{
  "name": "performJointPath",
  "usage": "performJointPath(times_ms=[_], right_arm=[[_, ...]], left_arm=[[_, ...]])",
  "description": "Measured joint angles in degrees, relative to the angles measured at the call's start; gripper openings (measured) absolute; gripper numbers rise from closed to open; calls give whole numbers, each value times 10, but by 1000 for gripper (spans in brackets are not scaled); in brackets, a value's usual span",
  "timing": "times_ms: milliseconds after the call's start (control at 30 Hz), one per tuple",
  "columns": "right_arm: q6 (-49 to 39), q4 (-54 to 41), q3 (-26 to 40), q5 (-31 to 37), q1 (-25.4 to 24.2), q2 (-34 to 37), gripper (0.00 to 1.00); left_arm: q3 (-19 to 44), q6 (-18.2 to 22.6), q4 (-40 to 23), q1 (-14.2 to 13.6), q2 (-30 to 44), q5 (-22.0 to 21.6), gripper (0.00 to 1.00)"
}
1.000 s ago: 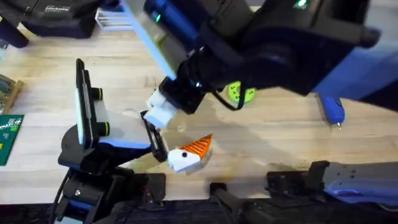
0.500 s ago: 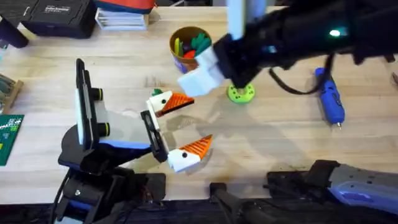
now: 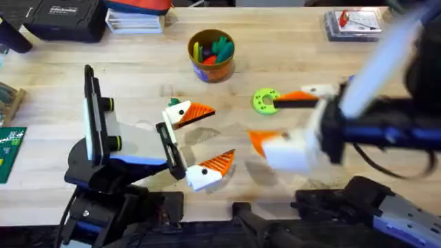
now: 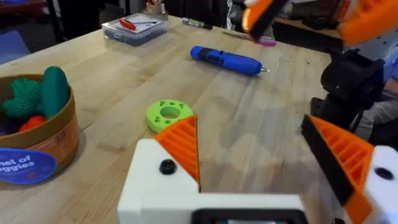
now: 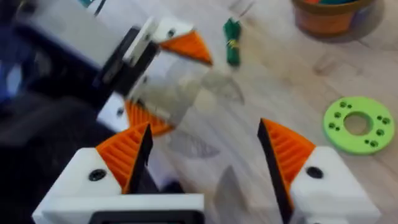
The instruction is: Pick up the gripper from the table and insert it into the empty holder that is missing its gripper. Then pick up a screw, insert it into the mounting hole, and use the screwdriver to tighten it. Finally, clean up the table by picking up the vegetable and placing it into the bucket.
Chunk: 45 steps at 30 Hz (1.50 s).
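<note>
While the right gripper hangs over the right part of the table, its two white fingers with orange pads stand wide apart and hold nothing. In the right wrist view the pads face each other with bare wood between them. The left gripper is near the middle of the table, pointing to the right; its fingers are also spread, and nothing is between them. Both of its white holders carry an orange tip, one at the far finger and one at the near finger.

The small green vegetable lies on the wood just beside the far finger of the left gripper, near its white mount; from above it shows as a green bit at that finger. The blue screwdriver lies flat on the right side of the table, its metal bit pointing away from the bucket. The bucket stands at the far middle of the table with toy vegetables inside. A bright green disc with holes lies between the bucket and the right gripper. A clear box with a red item is at the far right corner.
</note>
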Motion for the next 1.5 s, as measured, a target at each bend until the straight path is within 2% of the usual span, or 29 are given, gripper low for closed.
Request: performJointPath(times_ms=[133, 333, 400, 433, 567, 600, 633, 900, 1167, 1300, 1367, 1500], right_arm=[[-72, -66, -13, -34, 0, -47, 993], [-119, -95, -17, -50, 0, -58, 993], [-125, -95, -17, -52, 0, -58, 993], [-129, -95, -17, -52, 0, -58, 993], [-133, -95, -17, -53, 0, -58, 993], [-133, -95, -17, -54, 0, -58, 993], [-133, -95, -17, -54, 0, -58, 994], [-133, -95, -17, -52, 0, -58, 993], [-93, -76, -17, 5, -14, -45, 992], [-84, -85, -14, 34, -69, -4, 994], [-83, -102, -5, 57, -114, 25, 994], [-89, -143, 30, 111, -236, 91, 994]], left_arm=[[0, 0, 0, 0, 0, 0, 986], [0, 0, 0, 0, 0, 0, 980], [0, 0, 0, 0, 0, 0, 859], [0, -1, 0, 0, 0, 0, 763], [0, 0, 0, 0, 0, 0, 143], [0, 3, 0, 0, 0, -1, 41], [0, 3, 0, 0, 0, -1, 13], [0, 4, 1, 0, 0, -14, 5], [0, 4, 1, 0, 0, -16, 5], [0, 4, 1, 0, 0, -16, 5], [0, 4, 1, 0, 0, -16, 5], [0, 4, 1, 0, 0, -16, 5]])
